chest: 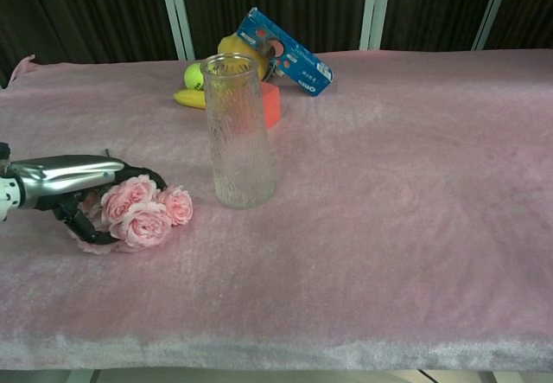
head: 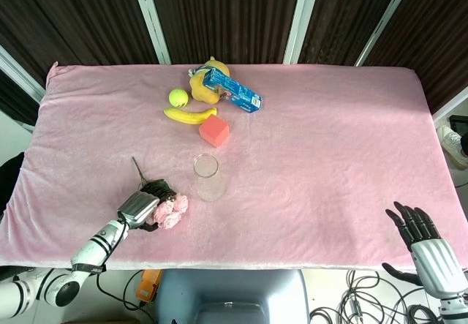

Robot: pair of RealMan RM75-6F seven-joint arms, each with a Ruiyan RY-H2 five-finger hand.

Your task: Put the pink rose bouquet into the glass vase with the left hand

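While your left hand curls around the roses beside the vase, your right hand lies spread, holding nothing.

Wrapped around the pink rose bouquet low on the bench, left hand, fingers curled over the leaves just below the blooms. Just beside it, upright, the glass vase, mouth uncovered from above. Beyond the vase, a cluster: red block, banana, green ball, blue box. Bare pink cloth across the whole right half. Right hand off the bench's near right corner, well apart.
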